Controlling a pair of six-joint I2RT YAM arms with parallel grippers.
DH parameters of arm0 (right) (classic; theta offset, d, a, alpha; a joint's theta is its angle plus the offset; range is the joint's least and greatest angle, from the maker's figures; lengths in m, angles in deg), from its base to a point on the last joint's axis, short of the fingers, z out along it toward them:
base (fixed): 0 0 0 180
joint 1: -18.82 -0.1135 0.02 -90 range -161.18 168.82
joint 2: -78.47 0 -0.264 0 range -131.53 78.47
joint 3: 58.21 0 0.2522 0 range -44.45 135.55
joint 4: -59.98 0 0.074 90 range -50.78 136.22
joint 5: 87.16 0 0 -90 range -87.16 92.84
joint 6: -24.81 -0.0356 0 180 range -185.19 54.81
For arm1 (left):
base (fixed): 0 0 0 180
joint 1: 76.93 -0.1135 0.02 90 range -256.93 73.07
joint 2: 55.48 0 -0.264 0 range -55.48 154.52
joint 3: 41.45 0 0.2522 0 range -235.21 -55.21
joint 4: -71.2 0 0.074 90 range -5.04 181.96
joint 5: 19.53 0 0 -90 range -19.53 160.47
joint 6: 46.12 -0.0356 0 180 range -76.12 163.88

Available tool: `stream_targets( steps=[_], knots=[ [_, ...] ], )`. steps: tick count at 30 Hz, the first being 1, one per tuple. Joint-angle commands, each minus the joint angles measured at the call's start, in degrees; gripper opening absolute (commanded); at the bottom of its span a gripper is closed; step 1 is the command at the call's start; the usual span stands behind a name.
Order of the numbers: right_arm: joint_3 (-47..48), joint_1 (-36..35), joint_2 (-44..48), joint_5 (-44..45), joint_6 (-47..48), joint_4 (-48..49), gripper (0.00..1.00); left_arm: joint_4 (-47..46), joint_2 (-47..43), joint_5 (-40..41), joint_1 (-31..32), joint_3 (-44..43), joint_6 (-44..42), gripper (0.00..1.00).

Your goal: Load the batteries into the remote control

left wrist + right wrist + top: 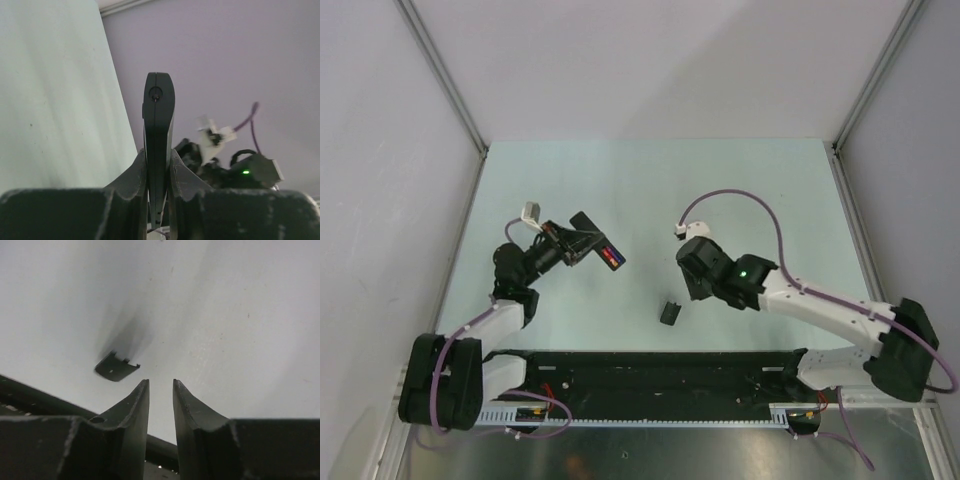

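My left gripper point(563, 243) is shut on the slim black remote control point(590, 238) and holds it off the table at the left. In the left wrist view the remote point(159, 115) stands edge-on between the fingers point(182, 172). The red-orange and dark blue batteries point(610, 258) show side by side at the remote's far, open end. At centre-right, above the table, my right gripper point(688, 290) has a narrow gap between its jaws with nothing in it point(161, 382).
A small black squarish cover piece point(669, 312) lies on the table just left of and ahead of the right fingertips point(116, 368). A black rail point(650, 375) runs along the near edge. Grey walls close in the table on three sides.
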Motion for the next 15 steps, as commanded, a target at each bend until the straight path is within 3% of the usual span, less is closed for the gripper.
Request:
stream_targets(
  steps=[1,9,15],
  knots=[
    [5.59,-1.03,6.23,0.88,1.25,-5.38,0.29,-2.08,2.26,2.04,3.88,-2.43,-4.00,0.00],
    [2.88,-1.03,4.21,-1.91,-0.85,-3.90,0.37,-2.08,1.65,5.48,5.47,-1.46,-3.92,0.00],
    [-1.16,-7.87,-0.88,-1.68,-5.96,1.99,0.50,-1.73,-2.92,5.92,4.94,-0.32,-3.74,0.00]
  ],
)
